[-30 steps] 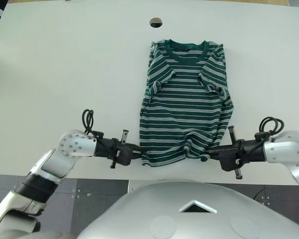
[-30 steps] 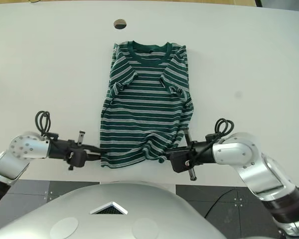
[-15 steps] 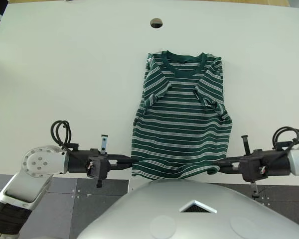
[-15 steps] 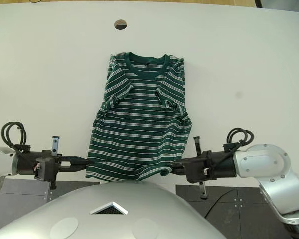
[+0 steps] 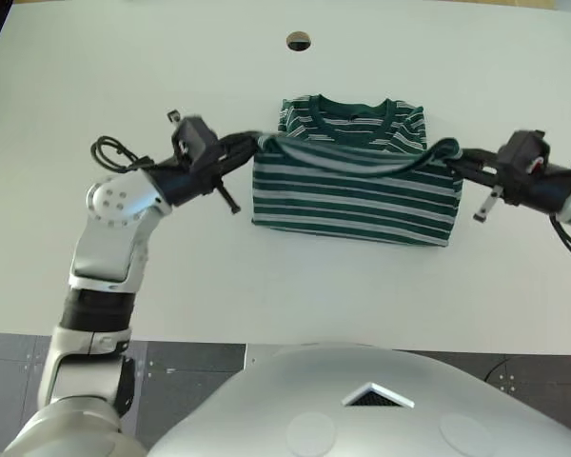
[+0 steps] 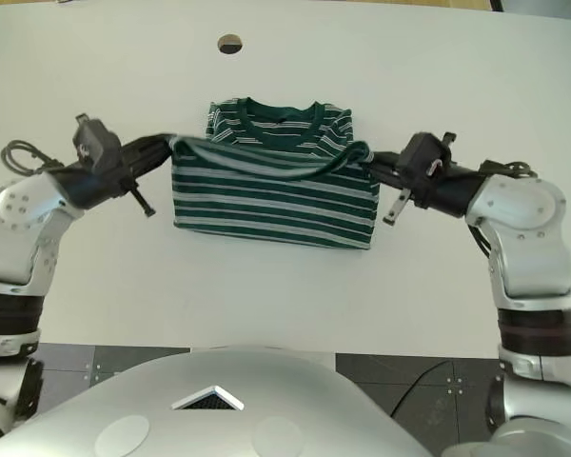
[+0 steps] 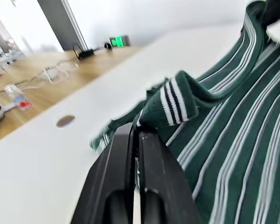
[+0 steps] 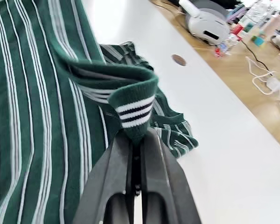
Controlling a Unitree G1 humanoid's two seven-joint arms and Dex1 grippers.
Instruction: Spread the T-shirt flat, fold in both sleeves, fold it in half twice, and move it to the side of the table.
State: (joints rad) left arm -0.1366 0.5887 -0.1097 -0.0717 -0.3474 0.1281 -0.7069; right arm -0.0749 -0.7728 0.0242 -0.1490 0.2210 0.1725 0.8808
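- The white table [image 5: 124,105] bears the task's garment near its middle, in front of the robot and between its two arms
- The T-shirt [image 5: 357,200], green with white stripes, is doubled over on itself: the lower layer lies flat with the neck end farthest from the robot, and the fold runs left to right along the near edge
- The upper layer ends in the hem, which is held above the table, stretched between the two claws and sagging a little in the middle
- The left gripper [image 5: 255,142] is clamped on the hem's left corner, its fingers pressed together with a bunch of ribbed cloth between them
- The right gripper [image 5: 456,157] is clamped the same way on the hem's right corner, at about the same height
- The collar [image 5: 354,103] lies just beyond the held hem, away from the robot and not yet covered; both arms look equally near, so the first halving seems to need a short carry forward and down, hem kept parallel to the shoulders
- A small round hole [image 5: 298,41] sits in the tabletop past the collar
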